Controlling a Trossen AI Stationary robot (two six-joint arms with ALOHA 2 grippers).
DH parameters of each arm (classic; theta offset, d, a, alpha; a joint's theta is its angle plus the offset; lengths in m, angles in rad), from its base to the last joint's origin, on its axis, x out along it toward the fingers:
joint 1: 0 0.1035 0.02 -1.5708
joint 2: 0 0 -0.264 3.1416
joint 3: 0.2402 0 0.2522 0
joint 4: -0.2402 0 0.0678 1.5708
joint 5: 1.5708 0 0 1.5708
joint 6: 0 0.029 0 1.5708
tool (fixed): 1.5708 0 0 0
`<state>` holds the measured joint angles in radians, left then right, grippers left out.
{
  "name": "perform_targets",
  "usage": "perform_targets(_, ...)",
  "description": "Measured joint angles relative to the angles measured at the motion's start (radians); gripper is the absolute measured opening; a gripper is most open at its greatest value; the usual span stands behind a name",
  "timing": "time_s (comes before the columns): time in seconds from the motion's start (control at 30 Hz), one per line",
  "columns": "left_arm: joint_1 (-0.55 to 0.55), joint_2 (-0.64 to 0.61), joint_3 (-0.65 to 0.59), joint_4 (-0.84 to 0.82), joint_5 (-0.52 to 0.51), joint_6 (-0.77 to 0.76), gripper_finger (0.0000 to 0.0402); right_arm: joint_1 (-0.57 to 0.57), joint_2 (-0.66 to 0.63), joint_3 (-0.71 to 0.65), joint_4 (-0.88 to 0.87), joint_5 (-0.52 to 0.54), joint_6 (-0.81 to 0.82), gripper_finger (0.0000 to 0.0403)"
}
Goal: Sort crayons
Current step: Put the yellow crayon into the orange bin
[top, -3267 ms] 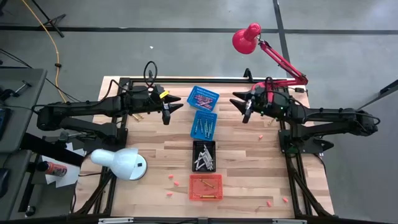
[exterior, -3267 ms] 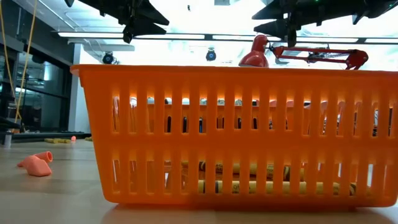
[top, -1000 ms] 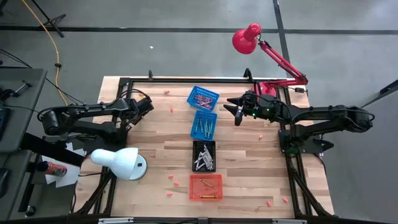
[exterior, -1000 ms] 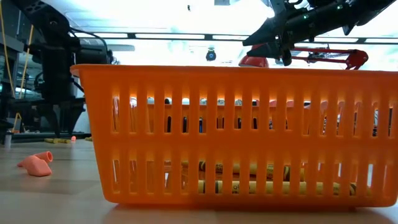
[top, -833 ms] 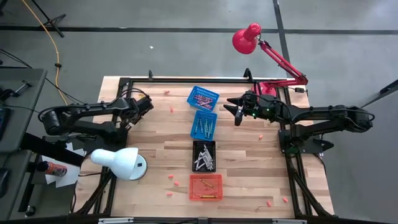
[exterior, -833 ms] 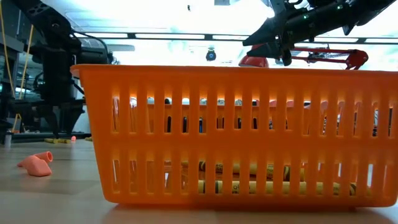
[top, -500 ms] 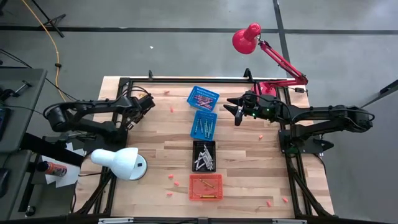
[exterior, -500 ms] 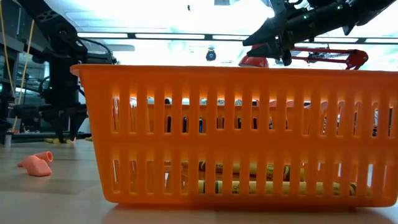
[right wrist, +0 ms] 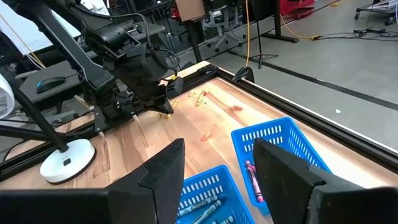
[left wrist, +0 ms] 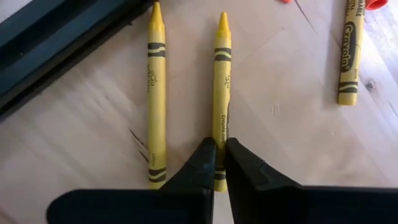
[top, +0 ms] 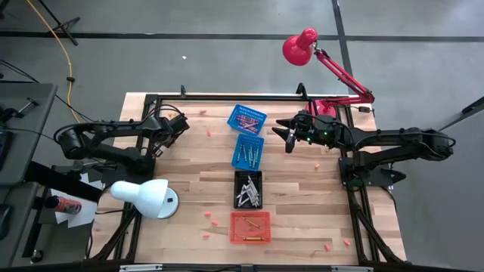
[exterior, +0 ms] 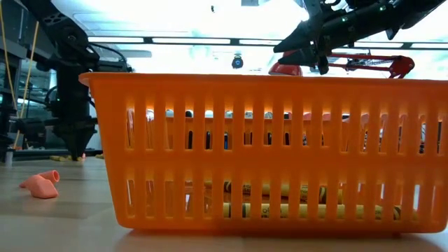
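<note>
In the left wrist view three yellow crayons lie flat on the wood: one (left wrist: 221,87) under my fingers, one (left wrist: 155,93) beside it, and a third (left wrist: 348,53) farther off. My left gripper (left wrist: 219,163) is down at the table's far left (top: 161,143), shut over the middle crayon. My right gripper (top: 287,137) hovers open above the table, to the right of the two blue baskets (top: 247,119) (top: 248,150). A black basket (top: 248,188) and an orange basket (top: 250,227) stand nearer, with crayons inside. My left gripper holds its two shut fingertips over the middle yellow crayon, close to the crayon's blunt end (left wrist: 220,138). The fingers come steeply from above. The crayon lies flat on the table, its tip pointing away from the gripper.
A white lamp (top: 144,198) stands at the near left and a red lamp (top: 300,47) at the far right. Small pink bits (top: 214,221) (exterior: 40,185) lie scattered on the wood. The black frame rail (left wrist: 56,43) runs right beside the crayons.
My left gripper has sunk to the table over the yellow crayons at the far left. Its fingers stood apart and have now shut over the middle crayon. The crayon has stayed flat where it was.
</note>
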<state>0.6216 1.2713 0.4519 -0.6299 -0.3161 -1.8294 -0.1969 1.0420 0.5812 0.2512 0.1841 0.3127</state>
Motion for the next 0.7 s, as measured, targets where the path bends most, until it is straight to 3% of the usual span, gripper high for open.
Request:
perform_targets(0.27,-0.021,-0.041,-0.001,0.018,0.013,0.03,0.0004,0.0,0.0,0.0,0.0,-0.004,0.001,0.0185)
perform_targets(0.47,-0.134,-0.127,0.054,0.064,0.05,0.24,0.0001,0.0,0.0,0.0,-0.001,-0.006,0.001,0.0185)
perform_targets(0.57,-0.217,-0.15,0.072,0.201,0.038,0.316,0.0001,0.0,0.0,0.0,0.0,-0.008,0.001,0.0185)
perform_targets(0.7,-0.308,-0.156,0.073,0.597,0.014,0.548,0.0001,0.0,0.0,0.0,0.003,-0.009,0.001,0.0185)
